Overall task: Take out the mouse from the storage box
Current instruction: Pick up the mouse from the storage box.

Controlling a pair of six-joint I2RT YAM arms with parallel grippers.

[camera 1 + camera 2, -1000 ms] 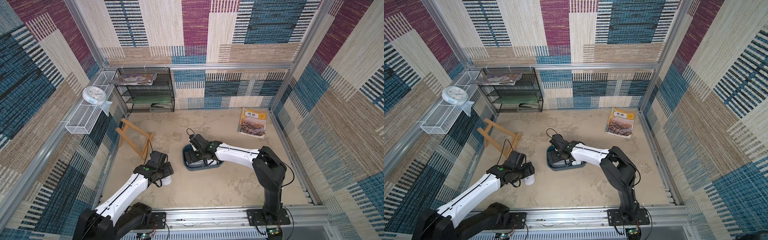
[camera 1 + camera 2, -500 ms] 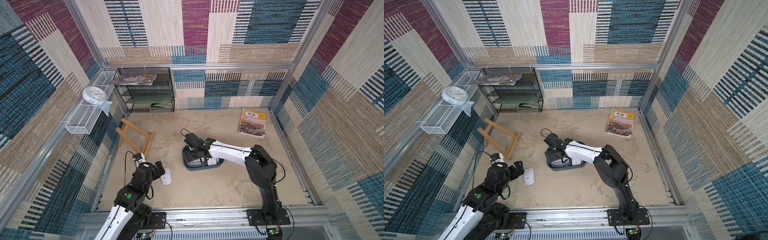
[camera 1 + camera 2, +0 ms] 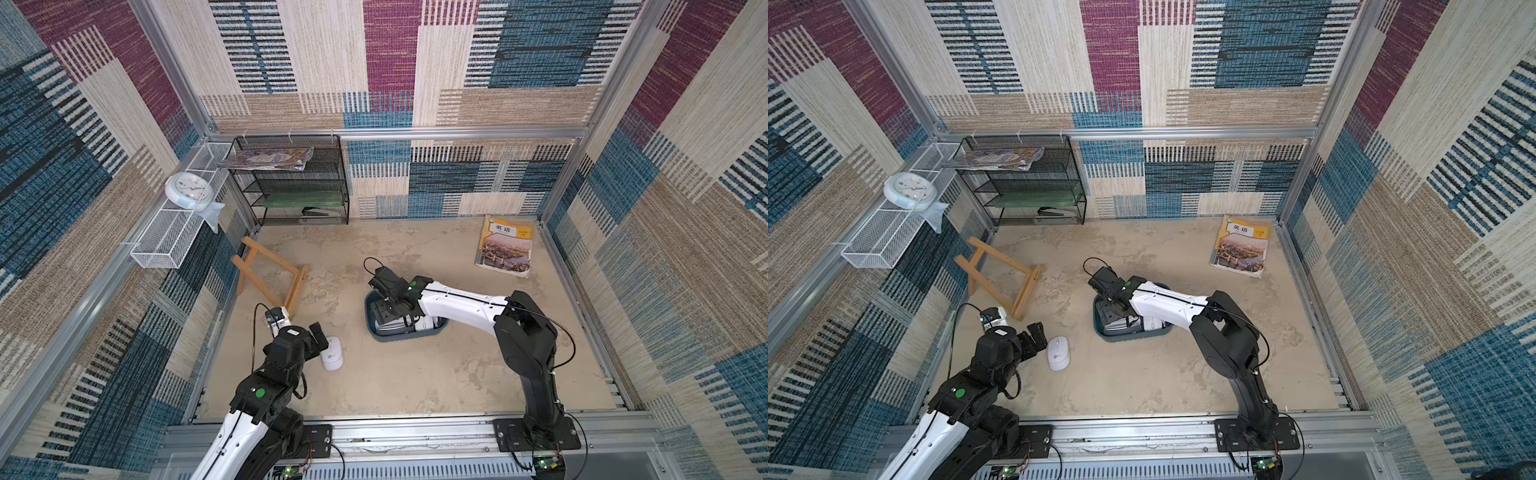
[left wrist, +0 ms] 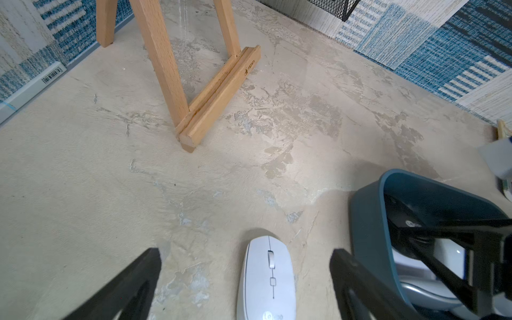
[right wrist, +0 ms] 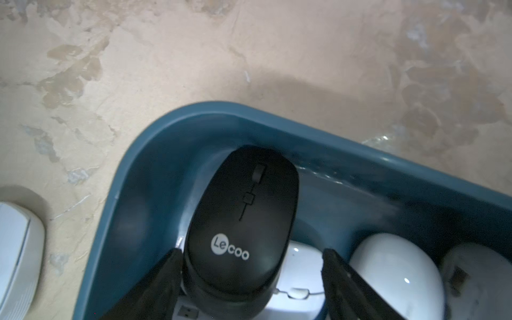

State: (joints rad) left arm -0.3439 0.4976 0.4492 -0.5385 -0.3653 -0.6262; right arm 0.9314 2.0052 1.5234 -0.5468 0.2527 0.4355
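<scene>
Right end effector [image 5: 250, 250] straddles black mouse [image 5: 241, 221] inside storage box [image 5: 133, 171], jaws apart.
Left end effector [image 4: 246, 250] spread wide, just beside white mouse [image 4: 266, 279] on surface [image 4: 83, 180].

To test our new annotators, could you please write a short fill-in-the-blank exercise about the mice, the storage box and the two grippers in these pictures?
1. The computer mouse lying on the table beside the storage box is ___ in colour.
2. The mouse between the fingers of the right gripper is ___ in colour.
3. The logo printed on that mouse reads ___.
4. The left gripper has its jaws ___.

Missing words: white; black; Lecoo; open.
</scene>
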